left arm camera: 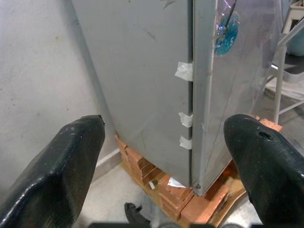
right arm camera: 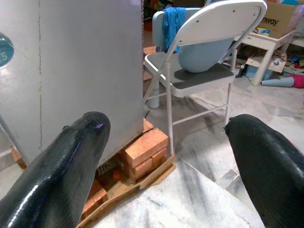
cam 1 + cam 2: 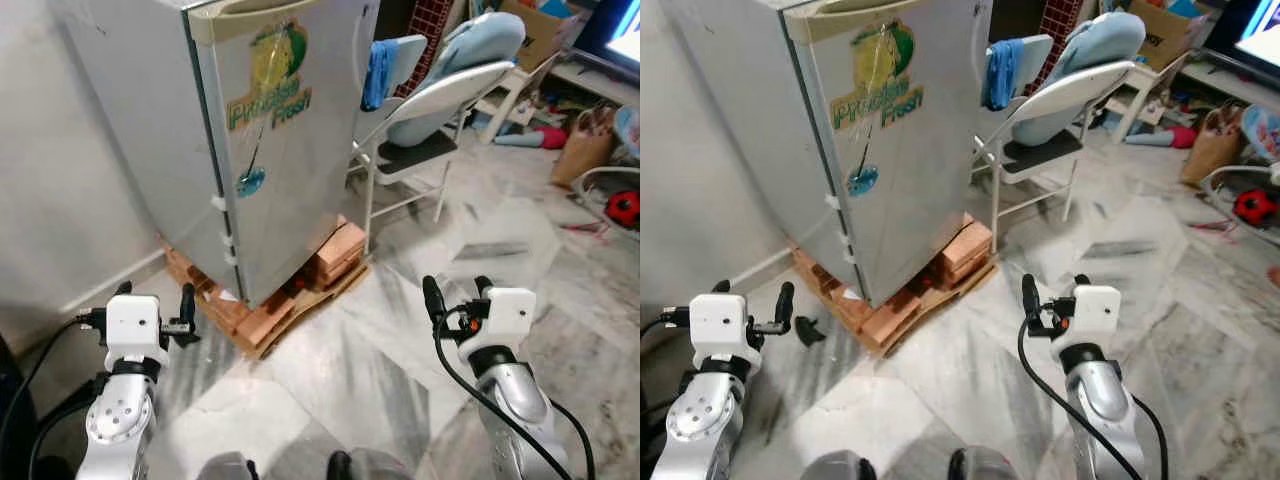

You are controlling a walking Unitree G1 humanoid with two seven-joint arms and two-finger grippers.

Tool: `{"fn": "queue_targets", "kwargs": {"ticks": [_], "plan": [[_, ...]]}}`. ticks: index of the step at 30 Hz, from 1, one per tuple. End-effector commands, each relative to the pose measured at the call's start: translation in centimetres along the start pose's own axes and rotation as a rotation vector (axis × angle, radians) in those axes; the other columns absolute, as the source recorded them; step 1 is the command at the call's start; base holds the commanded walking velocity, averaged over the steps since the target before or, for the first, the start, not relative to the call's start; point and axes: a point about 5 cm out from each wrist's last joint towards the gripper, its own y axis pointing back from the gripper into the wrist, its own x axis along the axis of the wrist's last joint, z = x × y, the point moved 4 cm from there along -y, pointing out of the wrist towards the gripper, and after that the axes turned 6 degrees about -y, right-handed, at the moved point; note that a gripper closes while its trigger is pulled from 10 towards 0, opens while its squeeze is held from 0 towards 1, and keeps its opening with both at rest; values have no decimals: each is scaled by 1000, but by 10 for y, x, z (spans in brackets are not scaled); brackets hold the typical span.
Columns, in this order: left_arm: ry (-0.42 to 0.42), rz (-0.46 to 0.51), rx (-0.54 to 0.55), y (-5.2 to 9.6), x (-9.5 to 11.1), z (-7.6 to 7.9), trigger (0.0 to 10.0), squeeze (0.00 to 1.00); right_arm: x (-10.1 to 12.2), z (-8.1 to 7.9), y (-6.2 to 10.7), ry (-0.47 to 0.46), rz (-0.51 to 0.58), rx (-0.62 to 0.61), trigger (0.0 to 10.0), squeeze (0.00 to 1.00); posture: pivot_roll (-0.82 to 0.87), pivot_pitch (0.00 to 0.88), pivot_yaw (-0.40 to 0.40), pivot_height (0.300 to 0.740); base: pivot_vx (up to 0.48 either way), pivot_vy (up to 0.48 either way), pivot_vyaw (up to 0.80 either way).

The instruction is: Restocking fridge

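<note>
Small grey metal fridge [image 3: 270, 140] with a yellow-green sticker stands shut on a stack of red bricks [image 3: 265, 315] by the white wall, ahead and left of the robot. Taped door seam runs vertical, facing the left gripper [image 3: 155, 300], which is nearer; its fingers are spread wide, holding nothing. Right gripper [image 3: 455, 292] is also wide open and empty, aimed toward the white folding chair [image 3: 430, 105]
</note>
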Motion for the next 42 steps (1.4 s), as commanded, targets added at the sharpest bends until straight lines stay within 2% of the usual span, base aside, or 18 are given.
{"fn": "queue_targets", "kwargs": {"ticks": [1,9,11,14,19,26,29,36,42], "plan": [[1,18,12,1,6,-1,10000,0,3,-5,-4,7,0,20,10000,0,35,33,-90,740,0,454,-419],[-25,46,-9,-3,11,-1,10000,0,8,-20,-13,15,17,71,10000,0,53,37,-90,740,175,381,-745],[-22,48,-10,-5,12,-1,10000,0,8,-21,-13,13,17,75,10000,0,54,36,-92,740,386,285,-456],[-60,62,-13,-7,14,1,10000,0,8,-22,-16,15,15,80,10000,0,58,35,-95,740,460,0,0],[-29,78,-46,-11,19,5,10000,0,8,-23,-18,16,18,79,10000,0,60,35,-93,740,480,0,0],[-9,105,-79,-14,26,12,10000,0,8,-25,-19,15,24,82,10000,0,61,39,-88,740,480,0,-721],[22,127,-94,-15,31,16,10000,0,9,-23,-19,16,23,78,10000,0,63,45,-92,740,0,0,-533],[21,108,-79,-11,27,13,10000,0,8,-21,-18,25,15,70,10000,0,55,56,-97,740,0,0,0],[30,109,-72,-10,28,14,10000,0,5,-19,-17,30,3,71,10000,0,55,60,-100,740,0,0,-715]]}}
